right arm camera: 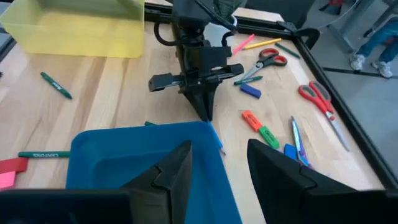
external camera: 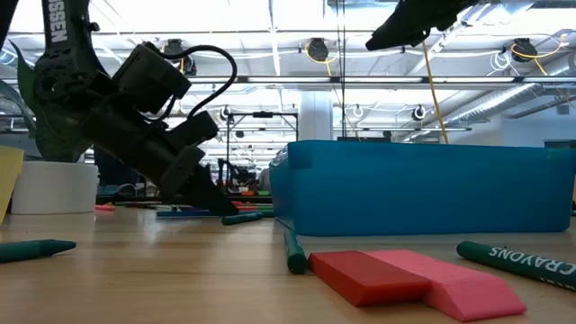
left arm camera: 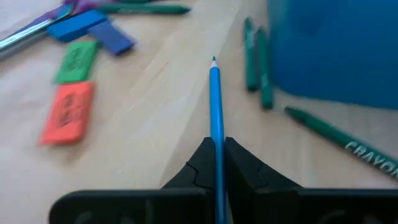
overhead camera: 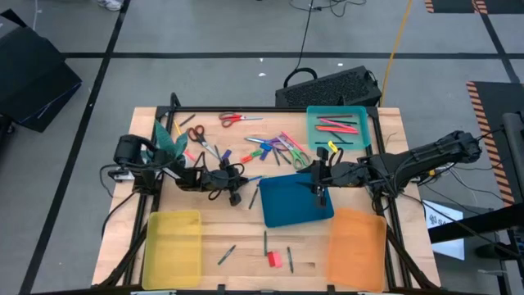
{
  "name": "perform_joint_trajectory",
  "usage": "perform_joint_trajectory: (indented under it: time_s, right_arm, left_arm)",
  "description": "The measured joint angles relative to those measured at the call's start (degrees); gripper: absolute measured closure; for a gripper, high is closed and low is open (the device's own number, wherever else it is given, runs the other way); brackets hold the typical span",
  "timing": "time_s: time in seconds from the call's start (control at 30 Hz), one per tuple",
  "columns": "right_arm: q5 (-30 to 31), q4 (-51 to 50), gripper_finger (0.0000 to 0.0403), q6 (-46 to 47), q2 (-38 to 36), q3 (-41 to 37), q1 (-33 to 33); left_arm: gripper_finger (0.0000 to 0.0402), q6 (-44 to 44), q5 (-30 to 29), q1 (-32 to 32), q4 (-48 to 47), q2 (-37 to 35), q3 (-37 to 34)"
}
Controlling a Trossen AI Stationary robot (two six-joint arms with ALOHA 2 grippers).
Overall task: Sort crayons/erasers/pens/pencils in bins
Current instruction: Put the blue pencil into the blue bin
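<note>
While the left hand (left arm camera: 217, 163) pinches a blue pencil (left arm camera: 216, 99) low on the desk (overhead camera: 237, 238), just left of the blue bin (overhead camera: 291, 205), the right hand (right arm camera: 217, 168) hangs spread over that bin. I judge the pencil light, stiff and thin, so it can roll or pivot; the hold should be near its middle, across the shaft. Red (left arm camera: 65, 113) and green (left arm camera: 76, 60) erasers lie beside it. They look soft and not slippery, easy to take by their long sides. Yellow (overhead camera: 172, 246), orange (overhead camera: 356, 246) and teal (overhead camera: 337, 127) bins stand apart.
</note>
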Motion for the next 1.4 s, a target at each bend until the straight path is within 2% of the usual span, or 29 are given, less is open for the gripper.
perform_joint_trajectory:
  time_s: [0.17, 0.4, 0.47, 0.53, 0.63, 0.73, 0.8, 0.9, 0.97, 1.07, 1.27, 1.4]
  right_arm:
    - [0.0, 0.0, 0.0257, -1.7, -0.4, 0.0, 0.0]
    - [0.4, -0.4, 0.0257, -8.5, -0.7, 0.0, 1.2]
    - [2.6, 0.0, 0.0257, -11.0, -0.4, 0.0, 1.9]
    - [7.6, 1.2, 0.0256, -13.6, 0.6, 0.0, 2.6]
    - [13.3, 5.7, 0.0249, -17.0, 3.4, 0.0, 3.0]
    - [13.9, 9.0, 0.0236, -22.0, 7.8, 1.3, 3.0]
    - [14.1, 9.1, 0.0226, -26.4, 11.5, 3.5, 3.0]
    - [19.1, 9.3, 0.0208, -34.6, 16.7, 6.8, 3.2]
    - [23.4, 9.1, 0.0199, -41.1, 19.4, 8.2, 3.5]
    - [25.8, 10.0, 0.0193, -47.4, 21.9, 9.0, 3.6]
    - [25.9, 13.2, 0.0204, -48.5, 23.3, 9.0, 3.7]
    - [25.9, 12.4, 0.0208, -43.8, 21.7, 8.2, 4.0]
  left_arm:
    - [0.0389, -0.7, -0.9, 0.7, -6.2, -6.7, -0.1]
    - [0.0389, -3.1, -1.5, 0.8, -10.9, -15.5, 0.2]
    - [0.0389, -4.4, -1.4, 0.8, -11.2, -17.3, 0.7]
    - [0.0389, -5.7, -1.2, 0.8, -12.7, -18.6, 2.0]
    - [0.0389, -6.9, -0.8, 0.8, -15.1, -19.2, 5.9]
    - [0.0390, -8.0, 0.1, 0.6, -19.7, -19.2, 11.7]
    - [0.0390, -8.8, 0.5, 0.6, -23.9, -18.8, 16.3]
    - [0.0393, -10.3, 1.5, 0.3, -29.7, -18.7, 21.9]
    - [0.0400, -11.7, 2.0, -0.1, -30.9, -18.7, 24.6]
    - [0.0398, -14.2, 3.2, -0.7, -31.6, -18.7, 26.7]
    - [0.0399, -16.9, 3.6, -2.2, -32.1, -18.7, 27.8]
    - [0.0399, -16.8, 3.0, -3.2, -33.1, -18.7, 27.8]
